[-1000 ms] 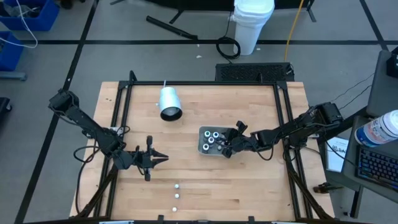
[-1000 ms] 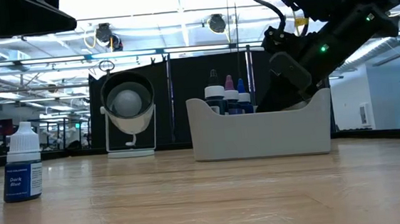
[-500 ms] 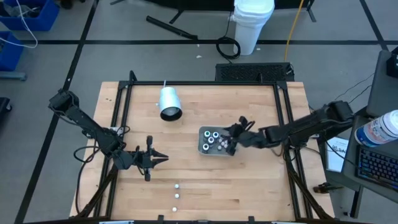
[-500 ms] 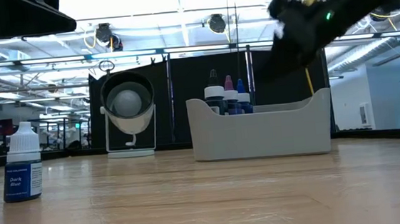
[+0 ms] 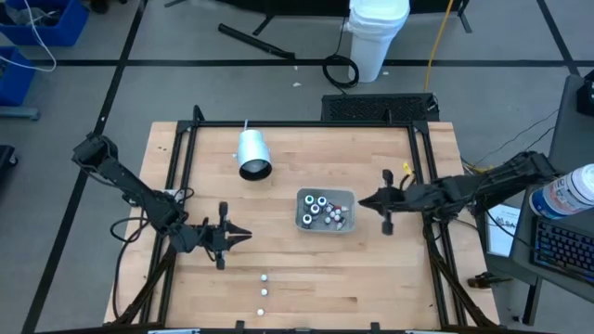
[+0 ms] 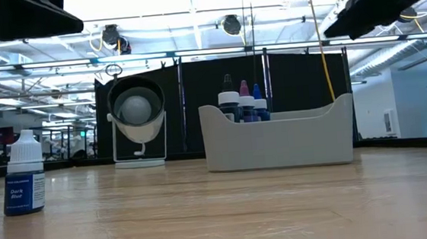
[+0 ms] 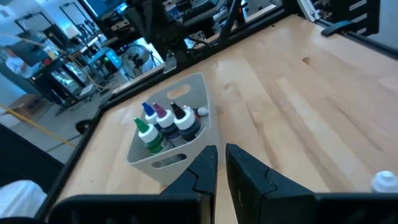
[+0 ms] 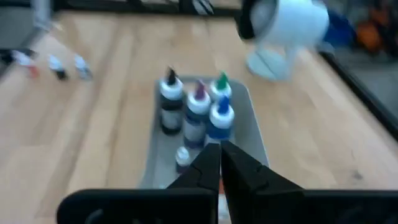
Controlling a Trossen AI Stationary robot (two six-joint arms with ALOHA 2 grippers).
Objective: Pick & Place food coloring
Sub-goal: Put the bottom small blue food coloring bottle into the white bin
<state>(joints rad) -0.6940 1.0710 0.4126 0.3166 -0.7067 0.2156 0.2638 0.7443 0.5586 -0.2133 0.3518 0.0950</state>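
Observation:
Several food coloring bottles (image 5: pixel 322 210) with white and coloured caps stand in the grey tray (image 5: pixel 347 195). Several small bottles lie on the tray floor. Three more bottles (image 5: pixel 264 284) stand on the wood near the near edge, and the low view shows one labelled bottle (image 6: pixel 26 182) close up. My right gripper (image 5: pixel 364 201) hovers shut just right of the tray, above table height, holding nothing; it also shows in its wrist view (image 8: pixel 219 163). My left gripper (image 5: pixel 241 235) waits slightly open left of the tray, and its wrist view (image 7: pixel 221 169) looks at the tray.
A big white lamp stands on its base toward the far left of the table, open end facing the near side. Black rails (image 5: pixel 182 158) frame the table. Bare wood lies between the tray and the loose bottles.
My right gripper has risen out of the tray and drawn back toward the table's right edge, now clear of the tray's rim. The bottles in the tray stand as before. My left arm has kept still.

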